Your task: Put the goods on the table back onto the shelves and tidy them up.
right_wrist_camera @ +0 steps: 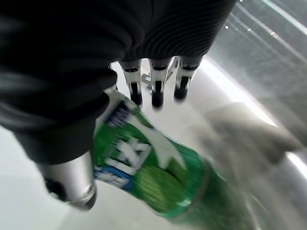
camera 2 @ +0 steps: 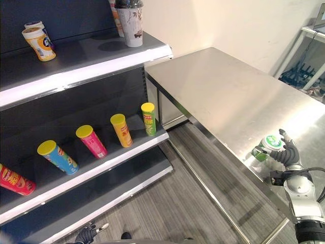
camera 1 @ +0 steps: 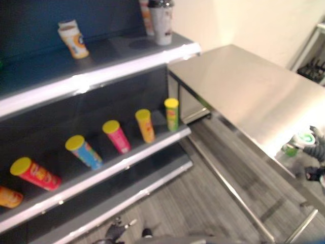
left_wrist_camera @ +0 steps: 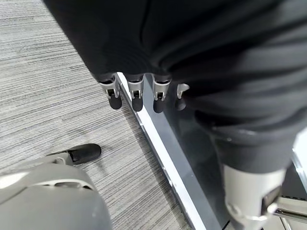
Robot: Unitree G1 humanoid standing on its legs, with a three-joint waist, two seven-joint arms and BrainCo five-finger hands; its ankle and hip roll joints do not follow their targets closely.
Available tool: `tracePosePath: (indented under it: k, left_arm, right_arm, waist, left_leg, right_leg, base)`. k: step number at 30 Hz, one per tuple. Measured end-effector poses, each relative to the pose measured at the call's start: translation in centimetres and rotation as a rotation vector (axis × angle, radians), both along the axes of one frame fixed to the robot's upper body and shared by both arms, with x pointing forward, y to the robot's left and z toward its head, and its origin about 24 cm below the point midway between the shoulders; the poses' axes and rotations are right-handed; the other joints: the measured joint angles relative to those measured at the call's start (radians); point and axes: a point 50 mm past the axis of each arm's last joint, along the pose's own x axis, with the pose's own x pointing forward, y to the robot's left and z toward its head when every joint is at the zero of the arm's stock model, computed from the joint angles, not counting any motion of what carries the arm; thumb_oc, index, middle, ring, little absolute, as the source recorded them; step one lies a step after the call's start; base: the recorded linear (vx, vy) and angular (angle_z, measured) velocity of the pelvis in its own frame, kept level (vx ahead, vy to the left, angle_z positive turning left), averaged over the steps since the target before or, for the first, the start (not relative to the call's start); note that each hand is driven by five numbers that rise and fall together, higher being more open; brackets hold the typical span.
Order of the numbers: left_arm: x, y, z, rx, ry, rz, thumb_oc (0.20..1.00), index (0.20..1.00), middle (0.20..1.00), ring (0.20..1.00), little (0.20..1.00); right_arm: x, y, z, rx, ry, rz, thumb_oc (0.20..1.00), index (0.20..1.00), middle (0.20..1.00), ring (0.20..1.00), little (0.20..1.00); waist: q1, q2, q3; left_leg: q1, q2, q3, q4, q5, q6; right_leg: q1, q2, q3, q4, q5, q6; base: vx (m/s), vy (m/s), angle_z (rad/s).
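Observation:
A green can [camera 2: 267, 145] with a white top sits at the near edge of the steel table [camera 2: 228, 86], upright within my open right hand [camera 2: 289, 153]. In the right wrist view the green can [right_wrist_camera: 153, 172] lies between the thumb and the fingers [right_wrist_camera: 154, 91], which have not yet closed around it. My left hand [camera 2: 85, 235] hangs low over the floor in front of the shelves, its fingers [left_wrist_camera: 136, 93] relaxed and holding nothing. The shelves [camera 2: 101, 162] stand to the left of the table.
Yellow-lidded tubes stand tilted on the middle shelf: red [camera 2: 14, 180], blue [camera 2: 57, 156], pink [camera 2: 91, 141], orange [camera 2: 122, 130], green [camera 2: 148, 119]. The top shelf [camera 2: 86, 56] carries a tall lidded cup [camera 2: 131, 20] and small cups [camera 2: 38, 41]. Grey wood floor runs between shelves and table.

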Motion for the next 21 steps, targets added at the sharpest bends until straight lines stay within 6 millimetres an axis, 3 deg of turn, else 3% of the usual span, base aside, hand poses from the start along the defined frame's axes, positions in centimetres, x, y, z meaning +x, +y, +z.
tracePosePath:
  k: [13,18,21]
  left_arm:
    - [-0.2,0.2,0.0,0.002,0.007,0.012,1.0,1.0,1.0,1.0,1.0]
    - [-0.1,0.3,0.0,0.005,0.003,0.014,1.0,1.0,1.0,1.0,1.0]
    - [-0.2,0.4,0.0,0.014,0.004,0.026,1.0,1.0,1.0,1.0,1.0]
  right_arm:
    - [0.9,0.6,0.3,0.037,-0.009,0.032,0.2,0.2,0.2,0.2,0.2]
    - [1.8,2.2,3.7,0.004,-0.163,0.116,0.2,0.2,0.2,0.2,0.2]
    - [1.9,3.1,7.4,-0.034,-0.339,0.148,0.2,0.2,0.2,0.2,0.2]
  waist:
    - [0.0,-0.003,0.009]
    - [-0.002,0.007,0.017]
    - [0.0,0.013,0.022]
  left_leg:
    - [-0.002,0.013,-0.02,0.0,0.006,-0.008]
    - [-0.002,0.018,-0.02,0.0,0.008,-0.01]
    - [-0.002,0.023,-0.022,0.0,0.009,-0.013]
  right_leg:
    - [0.012,0.016,-0.019,0.0,-0.006,-0.01]
    - [0.012,0.021,-0.019,0.0,-0.007,-0.011]
    - [0.012,0.026,-0.02,0.0,-0.009,-0.015]
  base:
    - [0.0,-0.007,0.04]
    - [0.0,-0.009,0.0]
    - [0.0,-0.047,0.01]
